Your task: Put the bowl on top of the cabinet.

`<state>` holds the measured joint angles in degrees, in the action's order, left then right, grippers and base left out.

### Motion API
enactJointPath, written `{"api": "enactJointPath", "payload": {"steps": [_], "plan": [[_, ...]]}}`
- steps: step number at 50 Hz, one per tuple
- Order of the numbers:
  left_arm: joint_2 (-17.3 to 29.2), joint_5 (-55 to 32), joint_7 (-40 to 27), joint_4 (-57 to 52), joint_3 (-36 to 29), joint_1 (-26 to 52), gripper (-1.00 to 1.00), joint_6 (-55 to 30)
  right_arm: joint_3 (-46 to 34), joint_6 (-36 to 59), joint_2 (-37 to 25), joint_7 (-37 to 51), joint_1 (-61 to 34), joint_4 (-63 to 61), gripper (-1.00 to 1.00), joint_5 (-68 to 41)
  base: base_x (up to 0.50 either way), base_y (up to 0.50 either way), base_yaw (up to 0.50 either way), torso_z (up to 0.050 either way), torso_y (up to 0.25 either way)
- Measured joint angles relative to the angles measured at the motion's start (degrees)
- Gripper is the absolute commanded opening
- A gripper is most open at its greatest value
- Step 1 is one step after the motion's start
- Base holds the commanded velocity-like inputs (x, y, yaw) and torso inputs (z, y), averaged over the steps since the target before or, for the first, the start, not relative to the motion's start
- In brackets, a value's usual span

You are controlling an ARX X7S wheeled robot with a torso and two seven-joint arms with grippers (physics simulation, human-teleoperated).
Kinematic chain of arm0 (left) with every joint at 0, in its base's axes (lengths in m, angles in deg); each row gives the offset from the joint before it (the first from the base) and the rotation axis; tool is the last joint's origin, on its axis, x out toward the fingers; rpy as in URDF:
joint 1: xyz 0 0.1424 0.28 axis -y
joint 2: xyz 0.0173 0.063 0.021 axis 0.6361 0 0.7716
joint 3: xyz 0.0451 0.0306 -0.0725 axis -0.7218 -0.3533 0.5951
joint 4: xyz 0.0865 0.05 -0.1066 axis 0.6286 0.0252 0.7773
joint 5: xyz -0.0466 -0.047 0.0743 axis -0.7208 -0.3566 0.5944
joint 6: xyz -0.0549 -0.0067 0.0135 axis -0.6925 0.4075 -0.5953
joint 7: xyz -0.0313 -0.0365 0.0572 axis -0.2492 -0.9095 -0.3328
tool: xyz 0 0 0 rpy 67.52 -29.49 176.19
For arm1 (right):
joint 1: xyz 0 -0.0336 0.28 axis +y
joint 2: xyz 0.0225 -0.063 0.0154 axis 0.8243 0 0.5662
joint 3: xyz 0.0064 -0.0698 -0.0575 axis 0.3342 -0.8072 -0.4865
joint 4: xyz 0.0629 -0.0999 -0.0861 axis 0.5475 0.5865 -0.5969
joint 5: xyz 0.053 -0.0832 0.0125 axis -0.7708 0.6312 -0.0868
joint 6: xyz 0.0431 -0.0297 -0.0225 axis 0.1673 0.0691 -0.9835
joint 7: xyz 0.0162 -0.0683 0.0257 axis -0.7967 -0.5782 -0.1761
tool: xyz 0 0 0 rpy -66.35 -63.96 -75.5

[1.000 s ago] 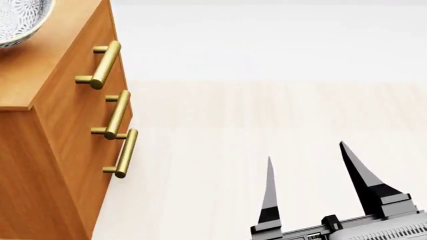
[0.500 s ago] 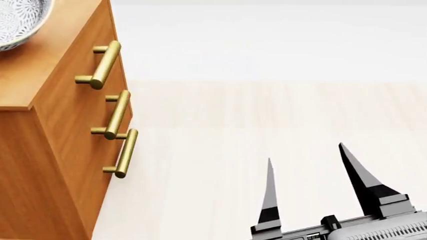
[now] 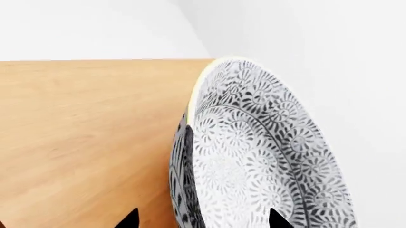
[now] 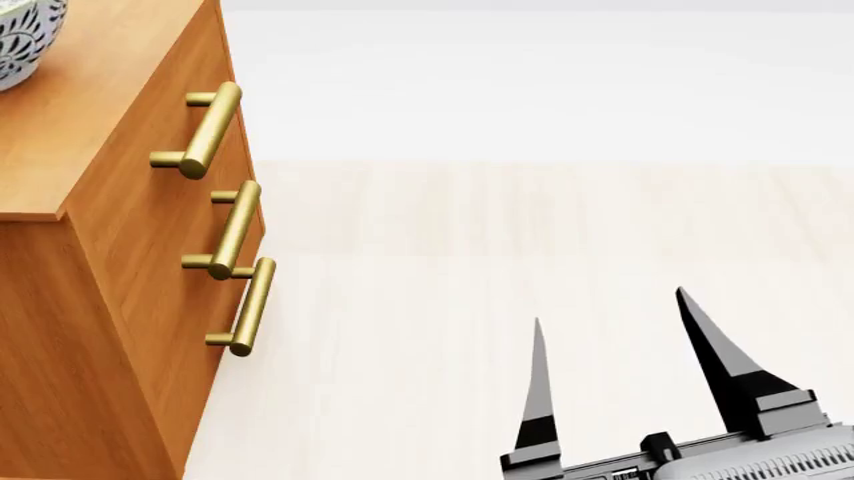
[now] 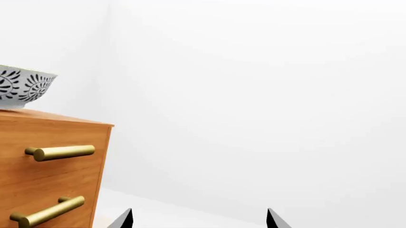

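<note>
- bowl [image 5: 24, 90] sits upright on the cabinet [image 4: 100, 280] top, at its far-left end in head view, mostly cut off by the frame edge; only a sliver of the patterned wall shows there [image 4: 24, 40]
- right wrist view confirms: base flat on the lighter wood top, rim level, no tilt
- left wrist view: fills the frame close up, patterned inside and pale rim toward the camera [image 3: 266, 156], cabinet top [image 3: 82, 137] running beside it
- left gripper [image 3: 201, 221]: only two dark fingertips visible at the frame edge, set wide, one on the outer-wall side, the other over the bowl's inside; straddling the rim, contact not visible, so looks released, a judgement only
- left arm itself not visible in head view
- right gripper [image 4: 617, 350]: spread wide, holding nothing, high over the pale floor [image 4: 534, 240], well apart from the cabinet and bowl
- key relation: bowl lies straight ahead of the left gripper and just beside its tips; left arm far nearer than right
- round bowl, no long axis to align; rim between the tips is what matters
- placement looks done; likely remaining move is backing the left gripper straight off along its own axis
- risk: inner fingertip catching the rim on the way out and dragging or tipping the bowl
- brass handles [image 4: 214, 130] on the drawer front untouched, irrelevant to the move
</note>
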<state>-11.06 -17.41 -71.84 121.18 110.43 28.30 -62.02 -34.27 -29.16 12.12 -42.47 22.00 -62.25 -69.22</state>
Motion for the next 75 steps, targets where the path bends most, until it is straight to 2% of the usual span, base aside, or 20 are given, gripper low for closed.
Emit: {"api": "enactJointPath", "payload": {"steps": [11,29,75], "plan": [[0.30,-0.95,-2.70,-3.67,-0.41,-0.83,1.00,-1.58,-0.09,-0.06,0.22,-0.21,-0.04,0.27,1.00,0.13,0.00,0.00,0.00,0.000,0.000],[0.25,-3.16,-11.73,-17.24,-1.16,-0.93,1.00,-8.17,-0.19,0.65,0.12,-0.10,-0.24,-0.66,1.00,0.32,0.00,0.00,0.00,0.000,0.000],[0.58,-8.44,-22.44,-38.37,-8.45,4.90,1.00,-21.72,-0.10,0.83,0.08,-0.22,-0.18,-1.63,1.00,0.49,0.00,0.00,0.00,0.000,0.000]]}}
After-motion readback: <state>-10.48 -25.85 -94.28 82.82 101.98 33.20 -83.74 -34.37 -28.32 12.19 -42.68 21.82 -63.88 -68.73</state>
